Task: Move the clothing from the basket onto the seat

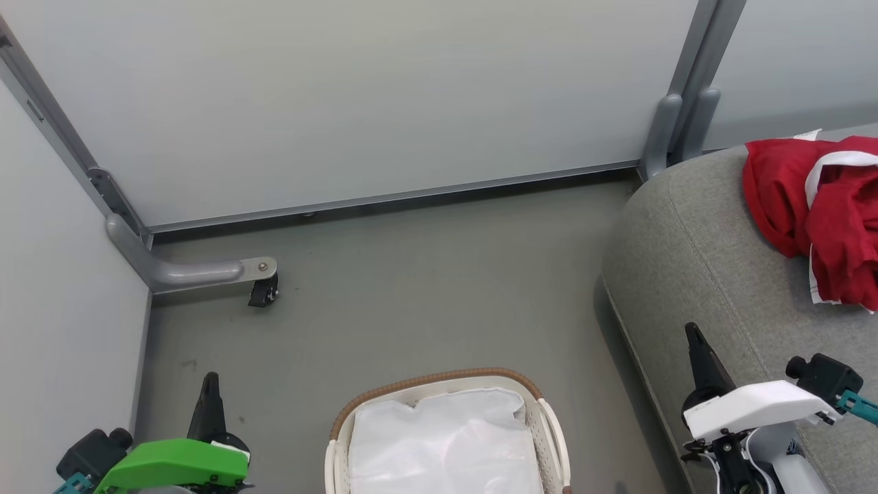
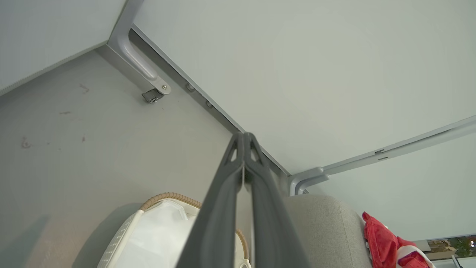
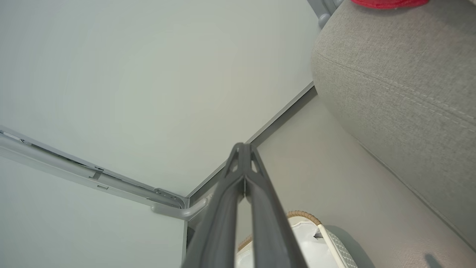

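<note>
The red clothing point(image 1: 820, 213) with white trim lies bunched on the grey seat point(image 1: 693, 261) at the right; its edge also shows as clothing point(image 2: 383, 242) and clothing point(image 3: 386, 3). The white basket point(image 1: 439, 381) with a brown woven rim stands on the floor at bottom centre, holding just its white liner cloth point(image 1: 446, 439). My left gripper point(image 1: 209, 384) is shut and empty, left of the basket. My right gripper point(image 1: 693, 336) is shut and empty over the seat's front edge. In the wrist views, left gripper point(image 2: 243, 136) and right gripper point(image 3: 243, 146) show fingers pressed together.
Pale partition walls point(image 1: 357, 96) enclose the grey floor point(image 1: 425, 288). A grey metal foot with a caster point(image 1: 264, 291) juts out at the left corner. Another pair of metal posts point(image 1: 675, 130) stands behind the seat.
</note>
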Controlling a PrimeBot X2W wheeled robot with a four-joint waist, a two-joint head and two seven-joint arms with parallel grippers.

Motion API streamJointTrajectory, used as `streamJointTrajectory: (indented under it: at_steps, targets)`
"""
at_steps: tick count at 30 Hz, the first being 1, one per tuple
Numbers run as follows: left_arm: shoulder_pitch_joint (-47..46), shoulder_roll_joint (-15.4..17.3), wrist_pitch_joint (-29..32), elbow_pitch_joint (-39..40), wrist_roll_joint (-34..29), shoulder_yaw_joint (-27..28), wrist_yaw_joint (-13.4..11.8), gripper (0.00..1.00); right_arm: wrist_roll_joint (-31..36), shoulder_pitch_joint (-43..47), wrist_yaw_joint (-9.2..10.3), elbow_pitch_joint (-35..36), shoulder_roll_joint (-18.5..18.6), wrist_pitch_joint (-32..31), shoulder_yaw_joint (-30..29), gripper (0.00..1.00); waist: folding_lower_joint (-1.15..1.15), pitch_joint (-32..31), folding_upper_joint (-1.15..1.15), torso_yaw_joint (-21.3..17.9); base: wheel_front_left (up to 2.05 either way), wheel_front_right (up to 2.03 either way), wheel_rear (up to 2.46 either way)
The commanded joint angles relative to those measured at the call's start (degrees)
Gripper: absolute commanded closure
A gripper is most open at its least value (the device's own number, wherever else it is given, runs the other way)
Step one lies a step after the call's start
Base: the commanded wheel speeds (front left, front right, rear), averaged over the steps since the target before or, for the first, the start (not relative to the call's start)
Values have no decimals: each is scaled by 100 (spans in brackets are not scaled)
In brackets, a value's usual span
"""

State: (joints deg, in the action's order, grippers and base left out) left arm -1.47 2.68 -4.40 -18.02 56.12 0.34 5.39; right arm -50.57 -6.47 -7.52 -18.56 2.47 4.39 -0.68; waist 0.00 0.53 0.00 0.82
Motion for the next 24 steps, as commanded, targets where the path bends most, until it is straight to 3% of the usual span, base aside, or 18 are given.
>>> streamJointTrajectory:
  at_steps: [1,24]
  targets:
    - [-169,18,50,91,162,58,40,100,-188,-37,2,101,30,-52,-37,100,0,0,0,-1,0,0,0]
    - [-303,23,436,214,1431,269,109,100,-1646,-11,3,241,40,-439,-243,100,0,-10,0,-24,0,0,0]
